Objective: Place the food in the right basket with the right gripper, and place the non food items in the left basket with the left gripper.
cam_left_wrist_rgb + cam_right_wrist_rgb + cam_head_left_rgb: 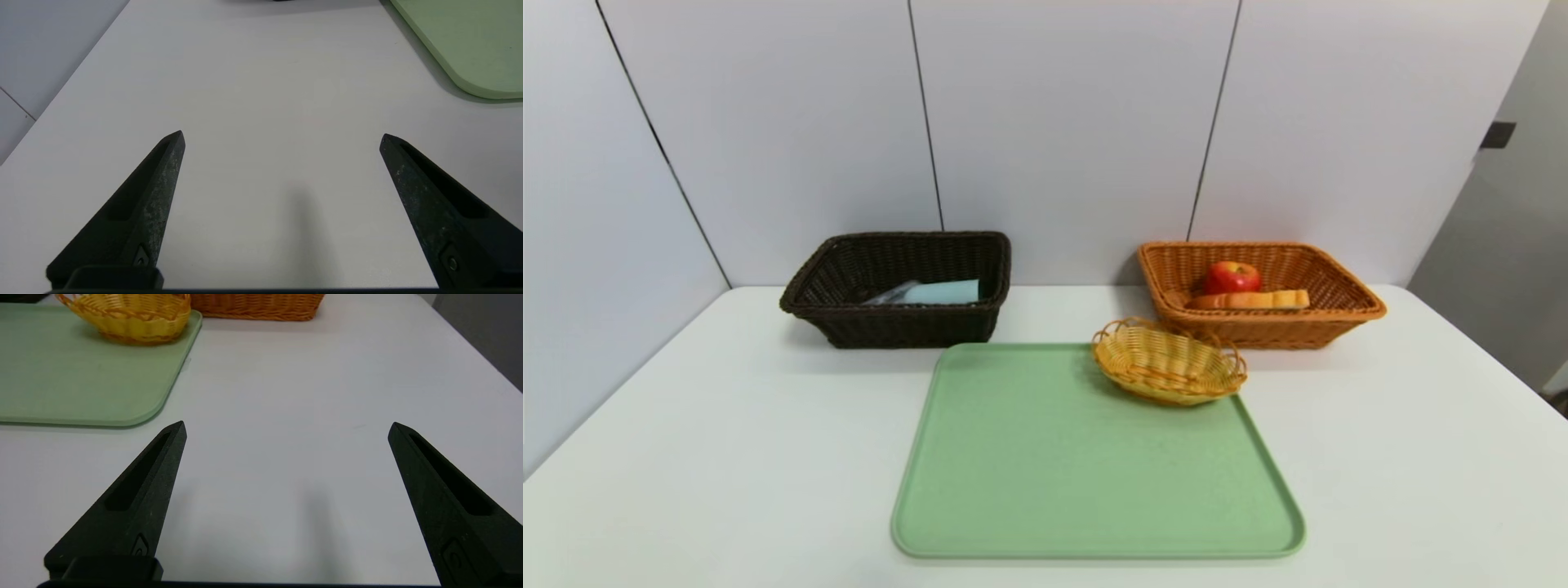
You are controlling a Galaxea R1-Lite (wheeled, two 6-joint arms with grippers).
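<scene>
Jaws wide, left gripper (282, 141), right gripper (288, 430), above table (727, 457)

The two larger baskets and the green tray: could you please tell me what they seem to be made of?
Dark basket: woven strands, matte, probably plastic or painted wicker.
Orange-brown basket: similar visible weave, slightly glossy, possibly synthetic rattan.
Green tray: smooth, raised-rimmed, likely moulded plastic.

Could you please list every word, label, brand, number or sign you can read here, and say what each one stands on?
There is no readable word, label, brand, number or sign in any of the views.
The light blue item in the dark basket shows no lettering that I can make out.
</scene>
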